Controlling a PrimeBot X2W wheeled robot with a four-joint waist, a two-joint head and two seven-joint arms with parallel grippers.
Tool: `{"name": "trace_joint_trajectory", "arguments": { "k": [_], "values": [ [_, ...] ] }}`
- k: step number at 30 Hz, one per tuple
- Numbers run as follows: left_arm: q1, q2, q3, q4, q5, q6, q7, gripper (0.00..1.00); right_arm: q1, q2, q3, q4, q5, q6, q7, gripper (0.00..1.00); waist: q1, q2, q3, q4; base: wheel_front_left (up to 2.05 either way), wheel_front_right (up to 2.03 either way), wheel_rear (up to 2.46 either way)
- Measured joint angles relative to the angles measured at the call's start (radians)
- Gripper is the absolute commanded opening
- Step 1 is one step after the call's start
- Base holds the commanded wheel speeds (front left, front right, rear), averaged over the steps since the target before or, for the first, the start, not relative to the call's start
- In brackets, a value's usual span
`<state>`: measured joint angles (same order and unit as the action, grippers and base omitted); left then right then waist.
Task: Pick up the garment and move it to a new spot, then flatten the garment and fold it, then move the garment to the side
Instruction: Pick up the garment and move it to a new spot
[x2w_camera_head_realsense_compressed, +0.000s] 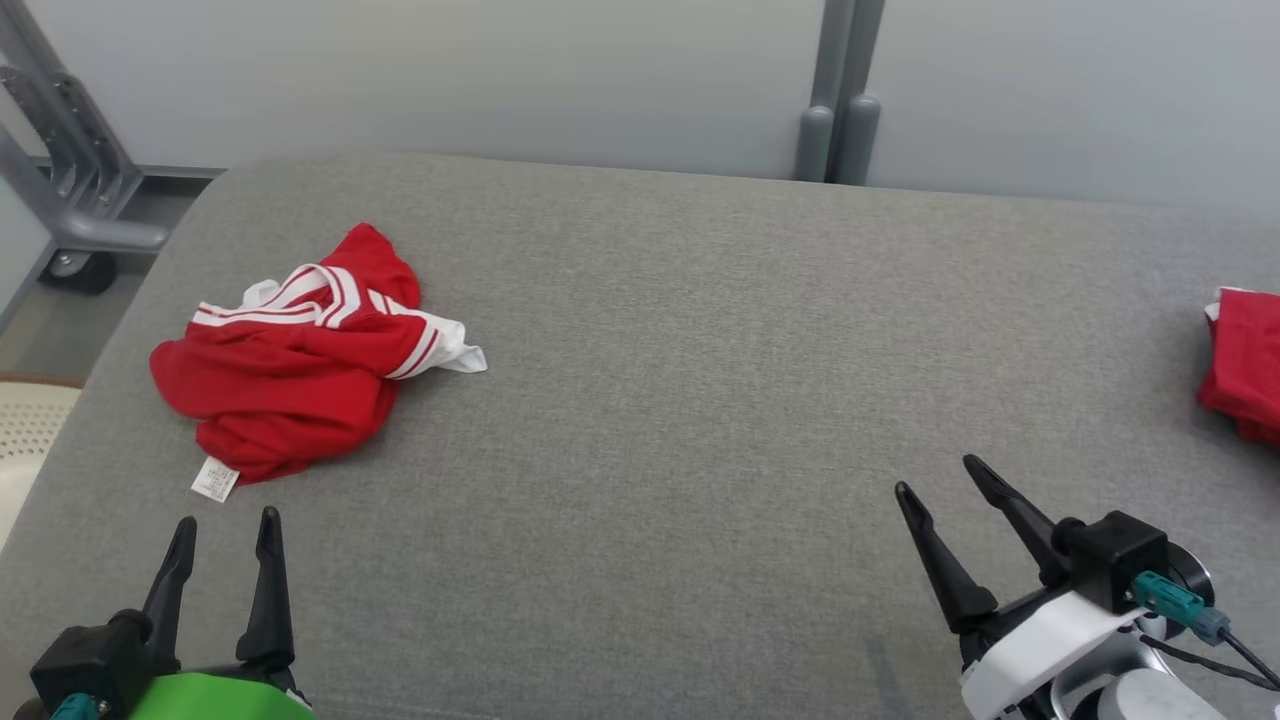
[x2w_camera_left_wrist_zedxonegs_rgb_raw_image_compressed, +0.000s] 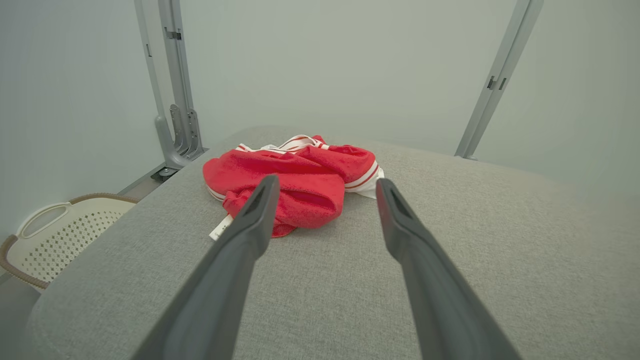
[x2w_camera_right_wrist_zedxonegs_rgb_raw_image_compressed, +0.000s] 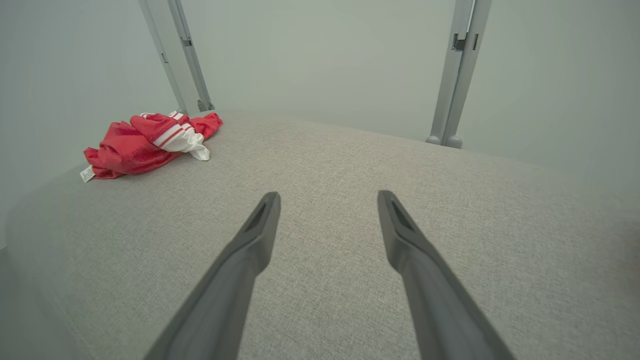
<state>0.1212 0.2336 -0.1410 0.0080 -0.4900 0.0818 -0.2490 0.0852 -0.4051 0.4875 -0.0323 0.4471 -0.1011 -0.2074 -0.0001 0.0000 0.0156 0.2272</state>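
Note:
A crumpled red garment (x2w_camera_head_realsense_compressed: 290, 365) with white striped trim and a white label lies at the left of the grey padded table (x2w_camera_head_realsense_compressed: 680, 400). My left gripper (x2w_camera_head_realsense_compressed: 228, 520) stands open at the lower left, just short of the garment's near edge, nothing between its fingers. In the left wrist view the garment (x2w_camera_left_wrist_zedxonegs_rgb_raw_image_compressed: 300, 182) lies right ahead of the open left gripper (x2w_camera_left_wrist_zedxonegs_rgb_raw_image_compressed: 327, 184). My right gripper (x2w_camera_head_realsense_compressed: 938, 475) is open at the lower right, far from the garment, over bare table. The right wrist view has the garment (x2w_camera_right_wrist_zedxonegs_rgb_raw_image_compressed: 145, 142) far off to the left of the open right gripper (x2w_camera_right_wrist_zedxonegs_rgb_raw_image_compressed: 328, 196).
Another red cloth (x2w_camera_head_realsense_compressed: 1245, 365) lies at the table's right edge. A pale perforated basket (x2w_camera_left_wrist_zedxonegs_rgb_raw_image_compressed: 60, 237) stands on the floor past the table's left edge. Grey metal frame posts (x2w_camera_head_realsense_compressed: 840, 90) rise behind the table against a pale wall.

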Motion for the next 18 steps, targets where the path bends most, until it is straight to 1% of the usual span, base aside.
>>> {"name": "trace_joint_trajectory", "arguments": {
  "k": [3,7,14,18],
  "values": [
    [0.031,-0.002,0.018,0.001,0.0,0.007,0.0,1.0,-0.039,0.008,0.042,0.002,-0.026,0.022,0.015,1.0,0.0,0.0,-0.002,0.039,0.0,0.0,0.0],
    [0.05,-0.008,0.039,-0.003,0.0,0.008,0.0,1.0,-0.07,0.02,0.068,0.013,-0.035,0.04,0.032,1.0,0.0,0.0,-0.006,0.093,0.0,0.0,0.0],
    [0.053,-0.009,0.057,-0.027,0.001,0.011,-0.003,1.0,-0.08,0.028,0.052,0.034,-0.036,0.036,0.038,1.0,0.0,0.0,-0.011,0.191,0.0,0.0,0.0],
    [0.054,-0.012,0.078,-0.037,0.001,0.011,-0.003,1.0,-0.093,0.033,0.06,0.049,-0.043,0.037,0.045,1.0,0.0,0.0,-0.013,0.239,0.0,0.0,0.0]
  ]
}}
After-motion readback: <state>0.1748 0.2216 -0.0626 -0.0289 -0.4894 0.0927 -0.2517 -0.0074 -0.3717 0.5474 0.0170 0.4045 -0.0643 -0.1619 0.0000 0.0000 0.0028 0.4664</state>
